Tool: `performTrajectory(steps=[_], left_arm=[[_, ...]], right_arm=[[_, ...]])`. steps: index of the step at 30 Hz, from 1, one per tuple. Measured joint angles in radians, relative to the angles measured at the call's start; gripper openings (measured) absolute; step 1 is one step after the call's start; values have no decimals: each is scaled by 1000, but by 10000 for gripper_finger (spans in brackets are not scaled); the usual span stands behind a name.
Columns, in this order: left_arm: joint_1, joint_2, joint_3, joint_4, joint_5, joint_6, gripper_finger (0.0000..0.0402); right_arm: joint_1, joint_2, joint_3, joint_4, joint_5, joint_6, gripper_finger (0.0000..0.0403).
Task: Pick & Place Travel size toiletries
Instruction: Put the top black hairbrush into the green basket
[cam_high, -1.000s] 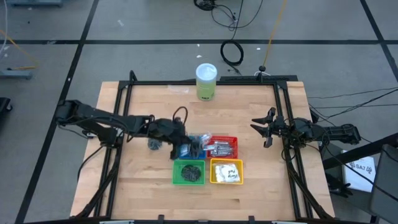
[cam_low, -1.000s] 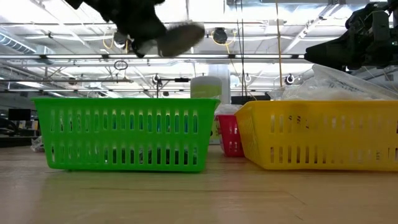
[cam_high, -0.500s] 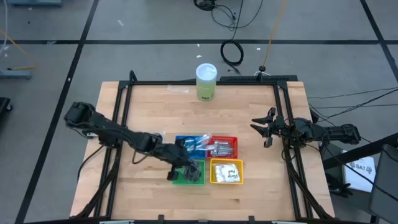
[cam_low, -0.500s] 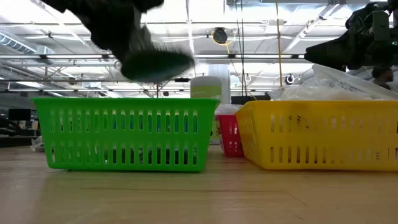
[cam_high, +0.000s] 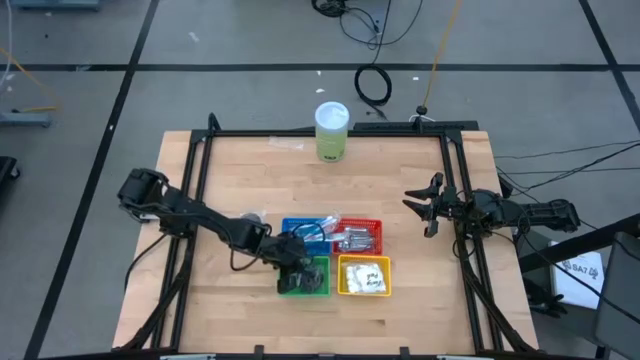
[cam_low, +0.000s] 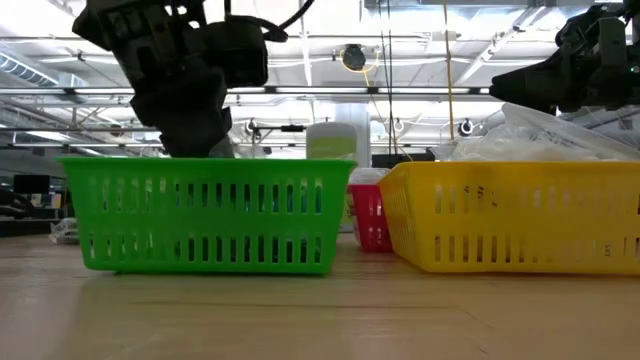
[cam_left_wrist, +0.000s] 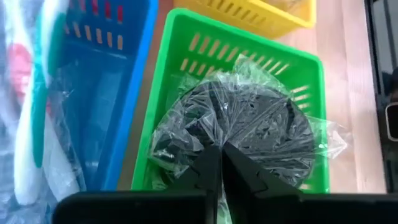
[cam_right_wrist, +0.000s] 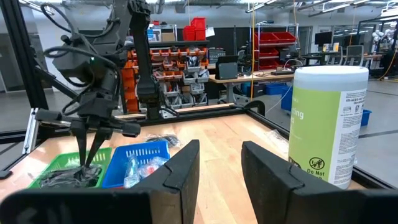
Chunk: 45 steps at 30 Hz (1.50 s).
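A dark grey round puff (cam_left_wrist: 249, 124) in crinkled clear wrap lies inside the green basket (cam_left_wrist: 249, 31), at the near middle of the table (cam_high: 303, 277). My left gripper (cam_left_wrist: 219, 163) reaches down into that basket (cam_high: 293, 268) and is shut on the puff's wrap. In the low view its fingertips are hidden behind the green basket's wall (cam_low: 200, 215). My right gripper (cam_high: 428, 205) waits at the table's right edge, open (cam_right_wrist: 217, 168), with nothing between its fingers. My left gripper pinches the puff's clear wrap (cam_left_wrist: 214, 142) at the puff's middle between its two fingertips. The fingers slant down from above, coming from the table's left. The puff lies flat within the green basket's walls, spreading away from the fingers.
A blue basket (cam_high: 300, 232) with clear-wrapped blue-white sticks (cam_left_wrist: 37, 124) and a red basket (cam_high: 360, 235) with silver tubes stand behind the green one. A yellow basket (cam_high: 364, 276) with white sachets is on its right. A tall green cylinder (cam_high: 331, 132) stands at the far edge.
My left gripper has carried the puff from left of the blue basket toward the table's near edge, then down. The puff, which hung clear in the air, now sits inside the green basket. The gripper has tipped further downward.
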Motion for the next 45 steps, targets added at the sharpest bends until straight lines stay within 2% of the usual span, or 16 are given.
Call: performTrajectory(steps=[10,15,21,23,28,38,41,45], left_arm=[[0,-104,0,27,-9,-51,82],[4,-200,0,23,-12,-52,114],[8,-323,1,-43,-122,-84,122],[4,-322,1,-47,-105,-85,122],[3,-214,1,-42,15,-94,122],[33,71,0,156,237,-169,122],[53,108,0,144,267,-200,122],[77,97,0,145,313,-206,122]], right_arm=[[0,0,0,0,0,0,110],[0,0,0,0,0,0,110],[0,0,0,0,0,0,110],[0,0,0,0,0,0,110],[0,0,0,0,0,0,110],[0,0,0,2,0,0,110],[0,0,0,2,0,0,110],[0,0,0,2,0,0,110]])
